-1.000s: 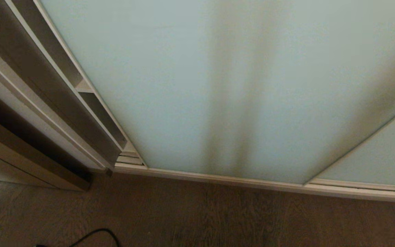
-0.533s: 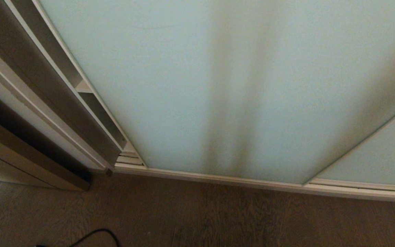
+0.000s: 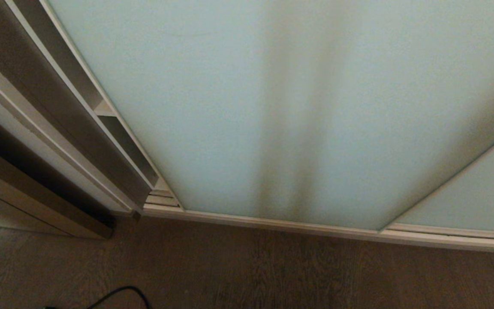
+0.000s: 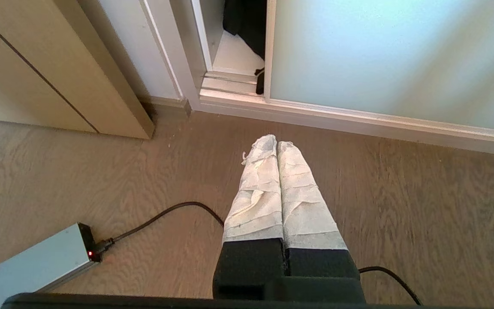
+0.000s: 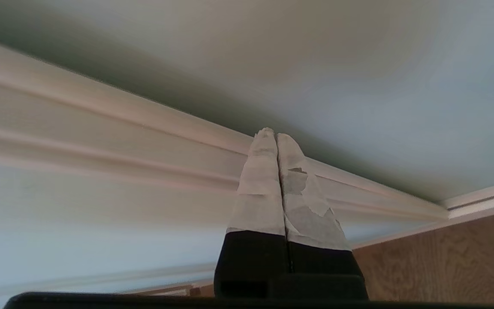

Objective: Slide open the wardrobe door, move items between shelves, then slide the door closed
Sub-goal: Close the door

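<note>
The sliding wardrobe door (image 3: 230,107) is a wide frosted pale blue-green panel that fills most of the head view, with a narrow gap at its left edge. A white shelf (image 3: 104,109) shows in that gap. In the left wrist view the gap shows a black bag (image 4: 249,21) lying on the bottom shelf (image 4: 234,53). My left gripper (image 4: 276,143) hangs shut over the wooden floor, short of the door's bottom rail. My right gripper (image 5: 275,134) is shut and empty, its tips close to the door's cream frame (image 5: 144,116). Neither arm shows in the head view.
A grey power box (image 4: 37,262) and its black cable (image 4: 165,214) lie on the floor at the left. A beige cabinet panel (image 4: 58,64) stands left of the wardrobe. A second glass panel (image 3: 478,193) sits at the right, above the floor track (image 3: 315,229).
The soft shadow on the door glass looks the same as before. The door and the gap at its left edge stand as before.
</note>
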### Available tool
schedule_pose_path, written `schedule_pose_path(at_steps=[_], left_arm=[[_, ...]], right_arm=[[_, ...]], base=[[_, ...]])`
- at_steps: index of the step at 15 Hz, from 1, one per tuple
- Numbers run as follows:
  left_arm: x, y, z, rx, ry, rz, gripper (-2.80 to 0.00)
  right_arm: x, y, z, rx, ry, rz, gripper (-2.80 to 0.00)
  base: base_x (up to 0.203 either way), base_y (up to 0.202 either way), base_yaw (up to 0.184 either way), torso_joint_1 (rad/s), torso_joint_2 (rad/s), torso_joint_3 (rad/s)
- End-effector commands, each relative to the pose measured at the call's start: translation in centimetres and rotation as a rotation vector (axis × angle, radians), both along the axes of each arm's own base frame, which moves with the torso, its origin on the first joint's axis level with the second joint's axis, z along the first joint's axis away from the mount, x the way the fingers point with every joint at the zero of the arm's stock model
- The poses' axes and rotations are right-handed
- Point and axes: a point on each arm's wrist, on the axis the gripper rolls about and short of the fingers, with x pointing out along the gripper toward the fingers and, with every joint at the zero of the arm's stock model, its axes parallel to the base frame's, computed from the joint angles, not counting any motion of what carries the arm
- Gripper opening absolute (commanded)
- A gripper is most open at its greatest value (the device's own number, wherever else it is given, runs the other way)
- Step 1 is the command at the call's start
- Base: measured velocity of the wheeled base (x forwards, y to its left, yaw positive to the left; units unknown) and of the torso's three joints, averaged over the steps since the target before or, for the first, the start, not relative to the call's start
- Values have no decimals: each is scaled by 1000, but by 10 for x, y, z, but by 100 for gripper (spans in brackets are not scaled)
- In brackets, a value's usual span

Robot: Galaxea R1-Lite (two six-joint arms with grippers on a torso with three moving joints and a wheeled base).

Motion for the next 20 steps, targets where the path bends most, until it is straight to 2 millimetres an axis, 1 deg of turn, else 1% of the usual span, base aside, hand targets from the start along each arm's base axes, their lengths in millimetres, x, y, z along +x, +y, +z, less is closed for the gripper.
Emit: schedule_pose_path(at_steps=[1,3,6,12,14,17,20], left_arm=[[0,0,0,-1,2,1,-280],[0,0,0,-1,2,1,-280],[0,0,0,-1,1,1,-280],[0,0,0,-1,2,1,-280],[0,0,0,-1,2,1,-280],[0,0,0,-1,1,1,-280],[0,0,0,-1,1,1,-280]], right_arm=[[10,-4,-7,25,22,22,-280],[13,0,-9,30,27,42,-280],[11,13,-9,27,25,77,-280],[-3,40,-9,13,10,133,-280],[-8,45,-11,12,9,140,-280],[-11,54,-17,18,20,167,-280],[-16,59,-16,16,15,175,-280]], base=[[0,0,0,0,0,0],[0,0,0,0,0,0],[0,0,0,0,0,0],[0,0,0,0,0,0],[0,0,0,0,0,0],[0,0,0,0,0,0],[0,0,0,0,0,0]])
